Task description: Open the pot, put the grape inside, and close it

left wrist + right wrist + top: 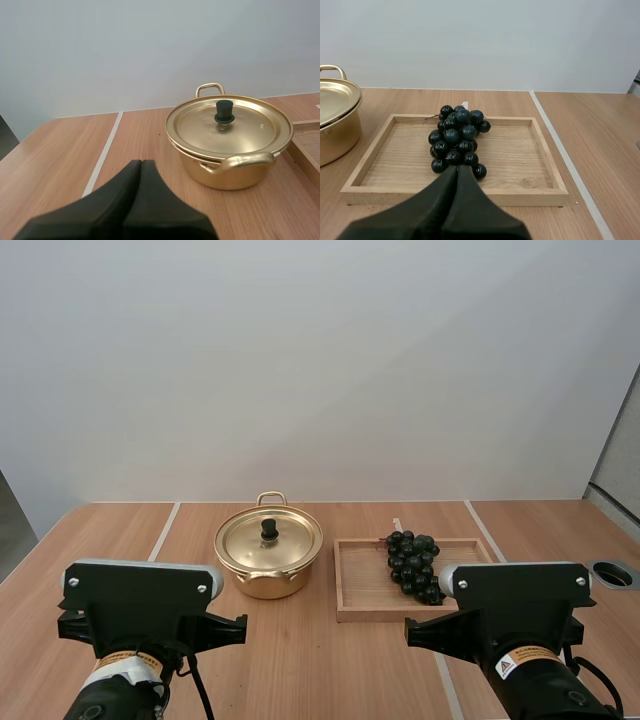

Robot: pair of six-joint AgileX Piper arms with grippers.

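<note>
A gold pot (268, 558) stands on the table with its lid (269, 537) on, a black knob (224, 111) at the lid's centre. To its right a wooden tray (361, 585) holds a bunch of dark grapes (414, 564). My left gripper (140, 165) is shut, its fingers together as one wedge, short of the pot (229, 140) and to its left. My right gripper (457, 170) is shut too, its tip just in front of the grapes (457, 140) lying in the tray (368, 163).
Pale seams (163, 532) run across the wooden table. A round dark opening (613, 573) sits at the table's right edge. Both arm bases (140, 625) stand at the near edge. Bare wood lies left of the pot and right of the tray.
</note>
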